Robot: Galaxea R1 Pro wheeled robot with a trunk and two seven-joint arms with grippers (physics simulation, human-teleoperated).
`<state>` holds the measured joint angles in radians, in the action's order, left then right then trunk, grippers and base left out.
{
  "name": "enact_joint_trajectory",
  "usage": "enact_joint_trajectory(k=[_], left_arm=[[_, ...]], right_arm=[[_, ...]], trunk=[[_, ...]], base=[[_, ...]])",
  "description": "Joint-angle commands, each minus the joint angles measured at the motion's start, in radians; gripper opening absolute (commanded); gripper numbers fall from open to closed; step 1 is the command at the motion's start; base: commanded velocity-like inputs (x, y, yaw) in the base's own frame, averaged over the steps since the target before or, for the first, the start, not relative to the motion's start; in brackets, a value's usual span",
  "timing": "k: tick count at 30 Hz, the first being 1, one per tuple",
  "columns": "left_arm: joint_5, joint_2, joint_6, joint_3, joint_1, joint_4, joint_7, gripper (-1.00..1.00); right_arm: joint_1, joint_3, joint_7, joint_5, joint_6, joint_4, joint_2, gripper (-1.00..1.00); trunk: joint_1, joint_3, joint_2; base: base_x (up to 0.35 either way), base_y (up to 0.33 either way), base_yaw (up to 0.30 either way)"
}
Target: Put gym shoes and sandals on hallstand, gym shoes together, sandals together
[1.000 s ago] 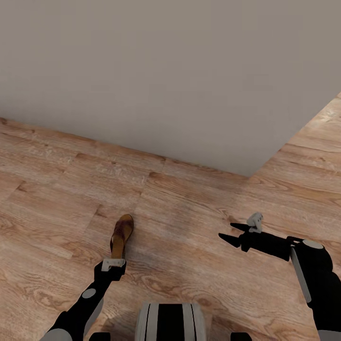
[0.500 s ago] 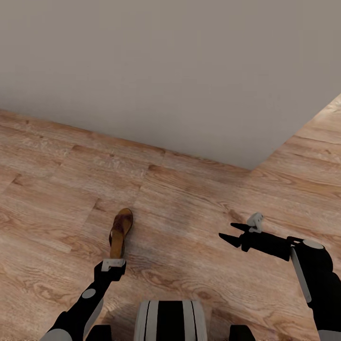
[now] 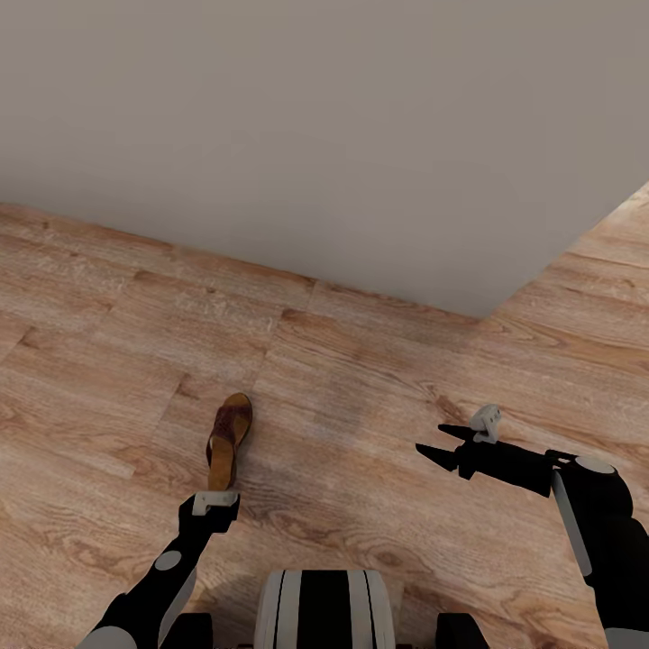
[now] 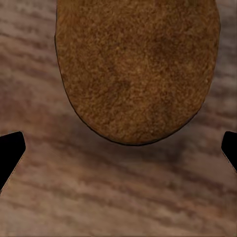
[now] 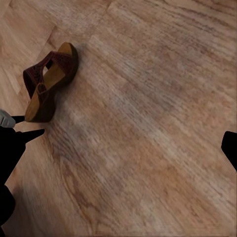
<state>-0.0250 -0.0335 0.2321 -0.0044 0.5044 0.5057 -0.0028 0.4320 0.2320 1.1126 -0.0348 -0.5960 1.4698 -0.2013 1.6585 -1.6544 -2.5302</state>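
One brown sandal lies on the wood-plank corridor floor, toe pointing toward the wall. My left gripper hovers just behind its heel, open, nothing between the fingers. In the left wrist view the sandal's rounded end sits just beyond the open left gripper, whose black fingertips stand wide apart. My right gripper hangs open over bare floor to the right. The right wrist view shows the sandal flat on its sole. The gym shoes and the hallstand are out of view.
A plain grey wall runs across the back and ends at a corner on the right, with floor continuing past it. My base shows at the bottom edge.
The whole view has shifted: wall edge, floor and sandal sit slightly higher in the picture and more of my base shows. Both grippers keep their pose and stay open.
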Motion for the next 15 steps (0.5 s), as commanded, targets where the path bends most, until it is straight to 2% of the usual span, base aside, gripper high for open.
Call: enact_joint_trajectory(k=[1,5,15], left_arm=[[-0.003,0.0,0.005,-0.001,0.0,-0.001,0.0,1.0],[-0.003,0.0,0.009,0.0,0.0,-0.001,0.0,1.0],[-0.003,0.0,0.009,0.0,0.0,-0.001,0.0,1.0]], right_arm=[[0.001,0.001,0.006,-0.004,-0.007,0.001,0.0,1.0],[0.001,0.001,0.006,-0.004,-0.007,0.001,0.0,1.0],[0.001,0.001,0.006,-0.004,-0.007,0.0,0.0,1.0]], trunk=[[0.0,-0.002,0.0],[0.0,-0.007,0.0],[0.0,-0.009,0.0]], base=[[0.171,0.0,0.0],[0.148,0.0,0.0],[0.021,0.0,0.0]])
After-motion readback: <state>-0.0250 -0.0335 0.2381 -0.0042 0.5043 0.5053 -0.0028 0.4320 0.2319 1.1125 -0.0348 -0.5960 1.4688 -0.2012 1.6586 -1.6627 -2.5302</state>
